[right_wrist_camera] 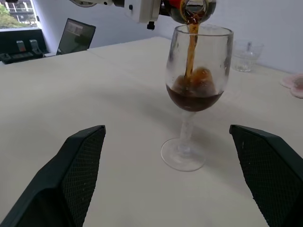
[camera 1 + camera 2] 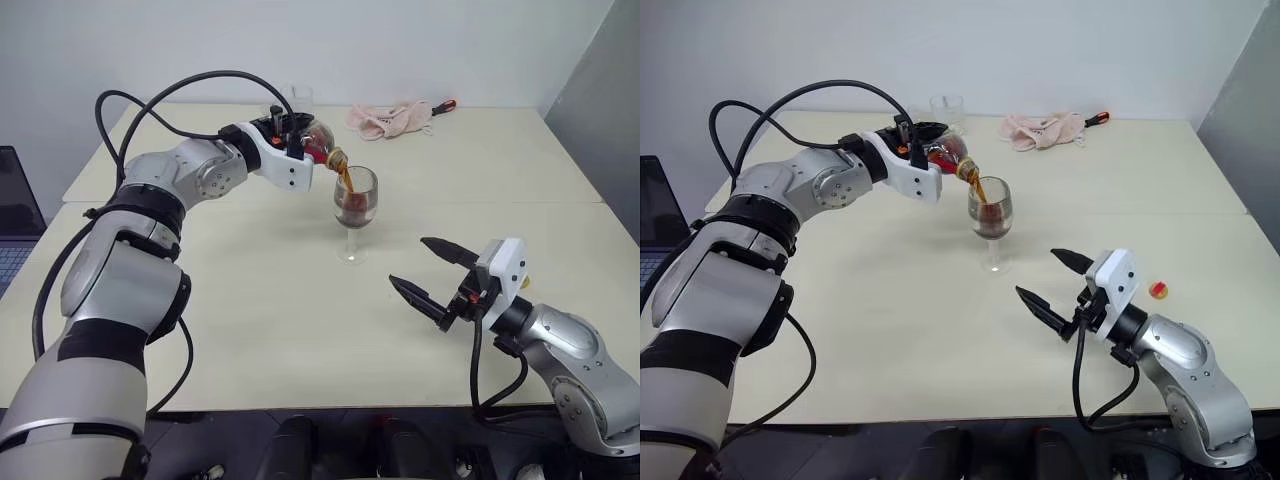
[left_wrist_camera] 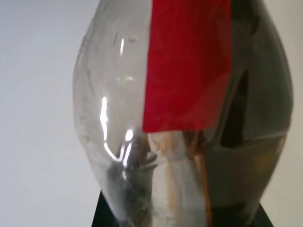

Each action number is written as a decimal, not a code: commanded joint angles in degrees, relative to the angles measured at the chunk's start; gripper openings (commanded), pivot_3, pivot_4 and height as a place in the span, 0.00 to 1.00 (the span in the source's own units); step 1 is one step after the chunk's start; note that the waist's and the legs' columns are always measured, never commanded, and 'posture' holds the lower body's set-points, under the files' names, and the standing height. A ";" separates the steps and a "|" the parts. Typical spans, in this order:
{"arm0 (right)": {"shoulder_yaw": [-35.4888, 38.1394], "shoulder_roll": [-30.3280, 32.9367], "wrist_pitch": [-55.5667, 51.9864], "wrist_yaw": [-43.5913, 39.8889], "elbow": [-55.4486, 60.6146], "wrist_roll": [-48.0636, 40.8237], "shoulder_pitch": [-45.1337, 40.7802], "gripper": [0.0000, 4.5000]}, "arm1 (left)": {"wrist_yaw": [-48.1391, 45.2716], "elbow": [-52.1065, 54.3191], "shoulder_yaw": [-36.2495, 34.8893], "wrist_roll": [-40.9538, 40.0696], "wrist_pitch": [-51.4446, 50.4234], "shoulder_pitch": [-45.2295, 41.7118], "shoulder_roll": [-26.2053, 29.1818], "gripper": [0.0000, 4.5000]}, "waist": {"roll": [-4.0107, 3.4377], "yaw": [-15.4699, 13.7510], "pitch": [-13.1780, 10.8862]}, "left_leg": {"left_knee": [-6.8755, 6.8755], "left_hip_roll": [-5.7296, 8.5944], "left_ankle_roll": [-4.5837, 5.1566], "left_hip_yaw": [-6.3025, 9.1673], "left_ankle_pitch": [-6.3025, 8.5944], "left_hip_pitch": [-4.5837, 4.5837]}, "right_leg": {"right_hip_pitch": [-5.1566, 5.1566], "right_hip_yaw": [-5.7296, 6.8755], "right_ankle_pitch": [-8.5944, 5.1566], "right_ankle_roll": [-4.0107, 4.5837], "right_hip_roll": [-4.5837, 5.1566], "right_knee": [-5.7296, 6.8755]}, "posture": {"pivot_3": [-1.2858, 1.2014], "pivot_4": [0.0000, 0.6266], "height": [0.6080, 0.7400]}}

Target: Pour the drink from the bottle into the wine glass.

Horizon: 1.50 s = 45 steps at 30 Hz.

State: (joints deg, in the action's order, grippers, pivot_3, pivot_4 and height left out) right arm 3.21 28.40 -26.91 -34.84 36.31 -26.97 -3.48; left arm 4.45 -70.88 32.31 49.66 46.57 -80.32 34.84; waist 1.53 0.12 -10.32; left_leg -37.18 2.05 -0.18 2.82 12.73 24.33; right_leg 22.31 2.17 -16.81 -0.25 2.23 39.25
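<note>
Tabletop: wine glass [image 1: 196,85] (part-filled, drink [image 1: 194,97])

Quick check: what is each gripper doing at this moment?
Left gripper: shut on the bottle, tipped over the wine glass.
Right gripper: open, holding nothing.

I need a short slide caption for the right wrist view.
Drink streams from the tilted bottle into the wine glass.
</note>
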 commanded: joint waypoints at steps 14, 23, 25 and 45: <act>0.83 0.31 1.73 0.27 1.53 0.23 -0.41 1.00 | 1.30 0.10 -0.38 -0.61 -0.46 -2.51 0.44 0.18 | 0.00 0.00 0.00 | -0.13 0.13 0.00 0.01 0.00 0.00 | 0.02 -0.02 -0.09 -0.14 0.10 0.25 | 0.52 0.24 1.00; 0.76 0.28 1.68 0.32 1.41 0.28 -0.90 1.00 | -3.82 -1.04 -5.63 -7.90 0.69 -1.53 -1.06 0.18 | 0.00 -0.01 0.00 | -0.22 0.14 0.01 0.02 0.01 0.00 | 0.02 -0.03 -0.10 -0.15 0.11 0.31 | 0.52 0.24 1.00; 0.72 0.35 1.57 0.26 1.38 0.23 -1.16 1.00 | -10.90 -1.76 -10.64 -15.33 1.36 -0.41 -2.73 0.18 | 0.00 -0.05 0.00 | -0.35 0.13 0.01 0.04 0.01 0.04 | 0.02 0.00 -0.10 -0.16 0.11 0.34 | 0.52 0.24 1.00; -2.12 2.80 -14.67 2.73 3.30 -10.58 -25.78 1.00 | -33.14 3.12 -45.55 -56.33 -29.39 20.51 -6.89 0.17 | 0.01 1.47 0.04 | -0.71 0.12 0.05 0.21 0.03 0.04 | 0.03 -0.07 -0.18 -0.17 0.08 0.69 | 0.52 0.24 1.00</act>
State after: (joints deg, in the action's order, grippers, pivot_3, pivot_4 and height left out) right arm 1.37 30.70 -40.30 -31.58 38.00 -35.99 -28.02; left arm -30.21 -70.32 -11.74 -4.84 17.94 -60.27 27.16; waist 1.54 1.59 -10.28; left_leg -37.90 2.17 -0.14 3.04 12.76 24.38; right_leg 22.35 2.11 -17.00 -0.42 2.31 39.93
